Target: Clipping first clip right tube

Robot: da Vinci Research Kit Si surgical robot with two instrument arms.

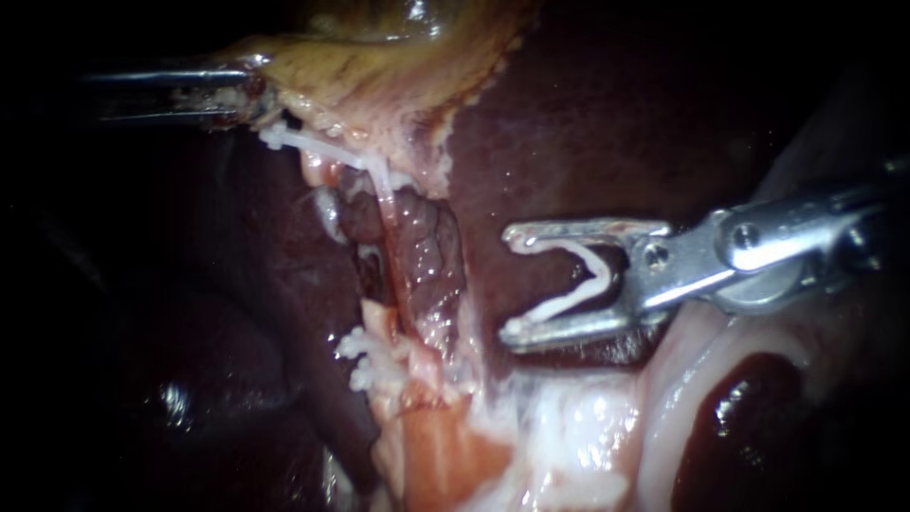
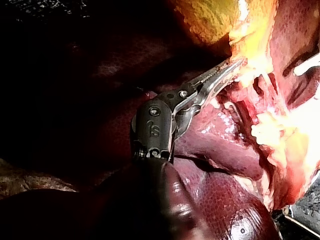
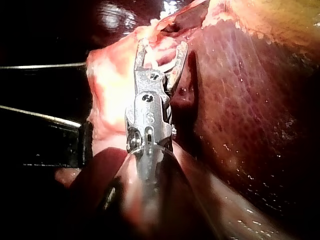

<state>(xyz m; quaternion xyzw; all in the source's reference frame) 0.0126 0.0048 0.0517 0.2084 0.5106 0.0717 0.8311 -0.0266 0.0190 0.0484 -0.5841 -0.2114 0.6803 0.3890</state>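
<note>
My right instrument (image 1: 512, 283) comes in from the right, its jaws spread wide with a white clip (image 1: 580, 277) seated between them. The jaw tips stand just right of the right tube (image 1: 431, 256), a thin, pink-red strand running down from the gallbladder (image 1: 379, 66), and do not touch it. Dark, lumpy tissue lies behind it. My left instrument (image 1: 248, 95) is shut on the yellowish gallbladder edge at the upper left, also seen in the left wrist view (image 2: 227, 70). In the right wrist view the right instrument (image 3: 162, 47) points at pale tissue.
Dark red liver (image 1: 588, 123) lies behind and above the right instrument's jaws. Pale fatty tissue (image 1: 569, 427) fills the lower middle, under those jaws. White frayed strands (image 1: 365, 356) hang left of the tube.
</note>
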